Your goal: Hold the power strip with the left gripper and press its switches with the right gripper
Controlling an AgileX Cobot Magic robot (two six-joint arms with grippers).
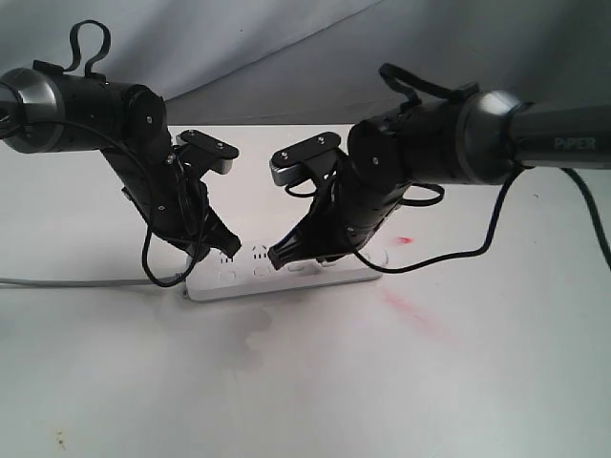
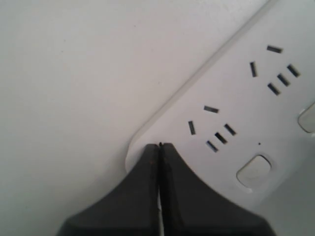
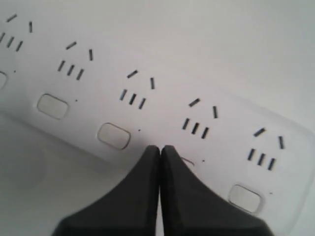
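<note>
The white power strip [image 1: 286,280] lies flat on the white table, its thin cord [image 1: 76,282] running off to the left. My left gripper [image 1: 226,251] is shut with nothing between its fingers, and its tips rest on the strip's rounded end [image 2: 140,142], beside the end socket group. My right gripper [image 1: 278,260] is also shut and empty. Its tips [image 3: 160,147] are above one of the switches, and only a sliver of that button [image 3: 187,160] shows. Other switches [image 3: 113,135] [image 3: 244,197] lie bare on either side of it. One switch [image 2: 254,170] shows close to the left tips [image 2: 160,145].
The right arm lettered "PIPER" [image 1: 580,142] reaches in from the right, with a black cable [image 1: 458,256] drooping onto the table. Faint red stains [image 1: 412,310] mark the tabletop right of the strip. A grey backdrop [image 1: 286,48] rises behind the table.
</note>
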